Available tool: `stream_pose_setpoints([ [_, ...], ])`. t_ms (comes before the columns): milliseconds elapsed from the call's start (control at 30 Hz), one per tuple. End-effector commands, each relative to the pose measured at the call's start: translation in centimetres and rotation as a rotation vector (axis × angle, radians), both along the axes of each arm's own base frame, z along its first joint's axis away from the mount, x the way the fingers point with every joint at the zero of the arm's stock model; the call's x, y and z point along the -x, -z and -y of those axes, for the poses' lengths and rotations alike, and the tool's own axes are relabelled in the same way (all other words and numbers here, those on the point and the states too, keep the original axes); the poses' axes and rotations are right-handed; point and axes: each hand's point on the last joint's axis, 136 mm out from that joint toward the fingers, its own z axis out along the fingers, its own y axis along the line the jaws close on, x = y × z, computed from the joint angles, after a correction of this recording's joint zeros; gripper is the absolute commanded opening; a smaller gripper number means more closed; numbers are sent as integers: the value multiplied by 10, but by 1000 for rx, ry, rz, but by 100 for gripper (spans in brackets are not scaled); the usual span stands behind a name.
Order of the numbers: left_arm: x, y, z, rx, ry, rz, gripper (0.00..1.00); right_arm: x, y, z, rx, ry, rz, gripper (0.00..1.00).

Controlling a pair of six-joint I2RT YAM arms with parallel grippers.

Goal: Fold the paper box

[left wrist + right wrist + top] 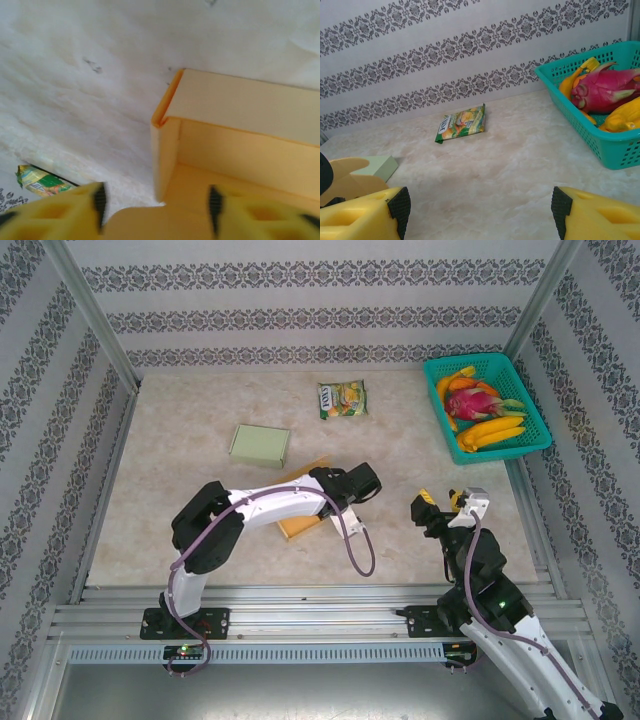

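Observation:
The orange paper box lies in the middle of the table, mostly under my left arm. In the left wrist view the paper box has two walls standing upright that meet at a corner, and a rounded flap lies in the gap between my fingers. My left gripper is open over the box's right part; from above, the left gripper sits over the box. My right gripper is open above bare table, and in the top view the right gripper stands to the right of the box, apart from it.
A pale green box lies behind the orange one. A green snack packet sits farther back. A teal basket of fruit stands at the back right. Patterned walls close in the table on three sides.

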Motion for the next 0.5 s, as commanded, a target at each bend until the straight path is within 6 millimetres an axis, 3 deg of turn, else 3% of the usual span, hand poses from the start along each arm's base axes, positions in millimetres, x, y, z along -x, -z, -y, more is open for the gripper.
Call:
stream_pose_setpoints([
  [0, -1, -32, 25, 171, -11, 2, 100, -1, 7, 7, 8, 36, -7, 76],
  [233, -3, -86, 26, 533, -179, 40, 93, -3, 9, 5, 13, 34, -16, 76],
  [467, 4, -137, -1, 1012, -510, 64, 91, -8, 13, -4, 26, -1, -34, 75],
])
